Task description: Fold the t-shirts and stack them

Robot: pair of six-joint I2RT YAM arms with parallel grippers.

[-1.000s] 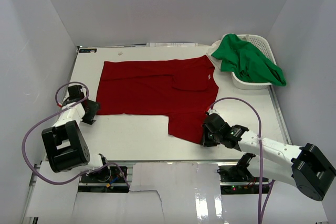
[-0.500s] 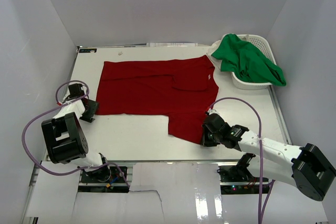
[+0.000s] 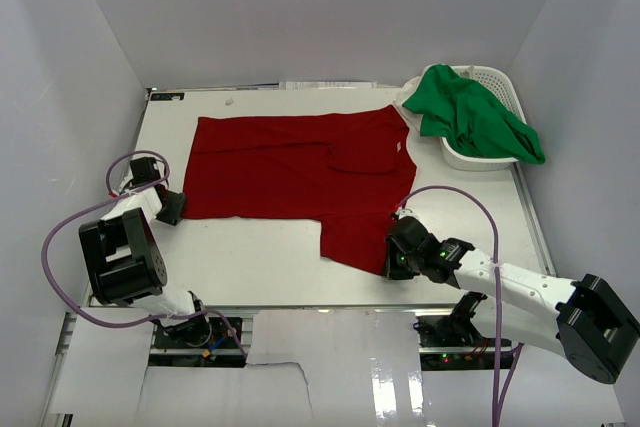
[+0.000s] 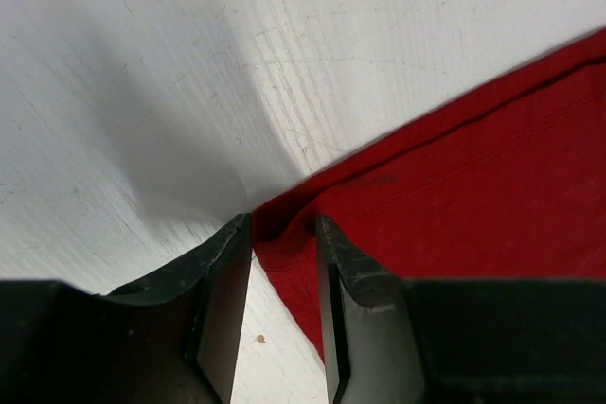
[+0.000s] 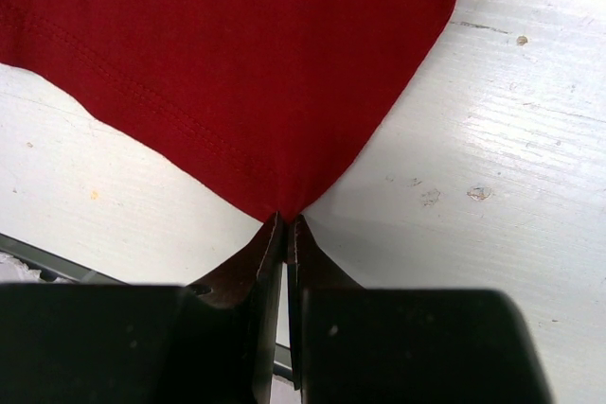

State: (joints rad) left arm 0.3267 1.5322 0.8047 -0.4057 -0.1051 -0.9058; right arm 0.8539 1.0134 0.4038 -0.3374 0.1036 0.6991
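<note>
The deep red t-shirt (image 3: 290, 167) lies spread flat on the white table, with a folded flap hanging toward the near edge at its right. My left gripper (image 3: 176, 209) is at the shirt's near-left corner. In the left wrist view (image 4: 284, 234) its jaws stand a little apart with the red corner (image 4: 284, 219) between them. My right gripper (image 3: 391, 259) is shut on the near corner of the flap, and the right wrist view (image 5: 287, 224) shows the red cloth (image 5: 237, 44) pinched at the tips. The bright green t-shirt (image 3: 470, 112) lies bunched over the basket.
The white slotted basket (image 3: 497, 74) stands at the far right corner of the table (image 3: 250, 257). White walls close in the left, back and right sides. Purple cables loop beside both arms.
My left arm has swung slightly and its gripper has come down a little at the shirt's near-left corner. The right gripper and the shirts have not moved.
</note>
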